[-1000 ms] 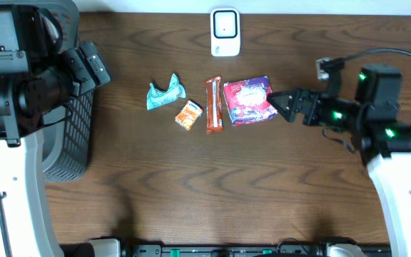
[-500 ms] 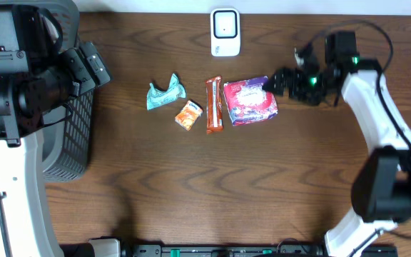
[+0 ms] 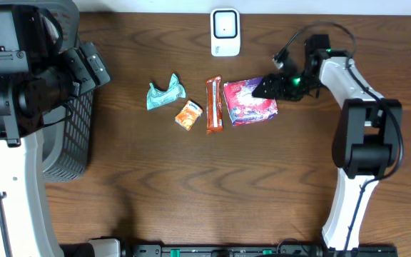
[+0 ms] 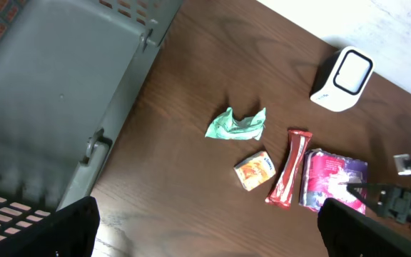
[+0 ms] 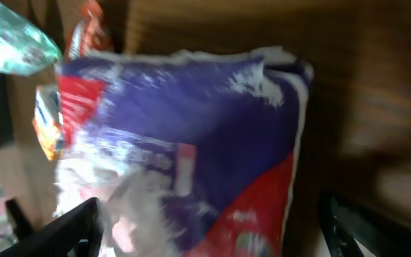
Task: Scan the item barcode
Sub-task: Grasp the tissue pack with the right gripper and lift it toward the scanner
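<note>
The right claw point(image 3: 260, 88) is wide open over the purple packet point(image 3: 245, 106), which lies on the bench point(image 3: 277, 178) between its fingers; I think grasping is in hand, and next comes closing and lifting it.

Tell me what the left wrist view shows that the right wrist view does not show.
Only the left wrist view: the grey basket, the white scanner, and the right gripper seen from outside, at the purple bag. Only the right wrist view: that bag's blurred face up close, between open fingers. Both: the bag, the green wrapper, the orange packet and the red bar.
</note>
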